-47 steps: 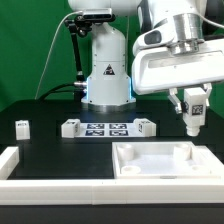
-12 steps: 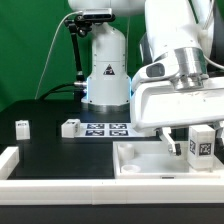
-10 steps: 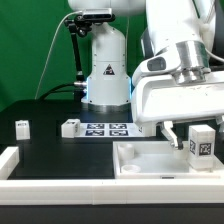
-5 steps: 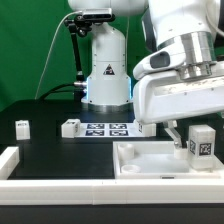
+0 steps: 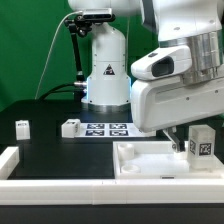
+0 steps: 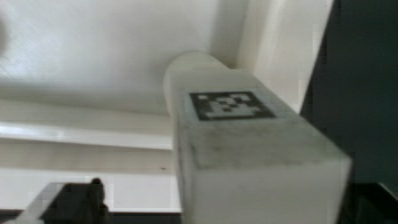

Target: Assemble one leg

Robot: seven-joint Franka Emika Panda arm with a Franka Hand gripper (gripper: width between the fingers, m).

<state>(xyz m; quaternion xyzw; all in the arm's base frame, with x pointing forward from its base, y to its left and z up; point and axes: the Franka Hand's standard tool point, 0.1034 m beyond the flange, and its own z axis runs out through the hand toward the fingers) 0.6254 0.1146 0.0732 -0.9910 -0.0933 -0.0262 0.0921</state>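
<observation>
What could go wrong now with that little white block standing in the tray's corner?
The leg stands at the white panel's corner by its rim; if not seated, it might tip or sit crooked. The gripper is very close to it, so a sideways move could knock it over.

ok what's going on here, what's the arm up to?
The arm has its gripper down at a leg that stands upright in the white panel, at the corner on the exterior view's right, tag facing out. It is not clamped; the wrist view shows a gap between one finger and the leg. A small white block sits by the marker board.
</observation>
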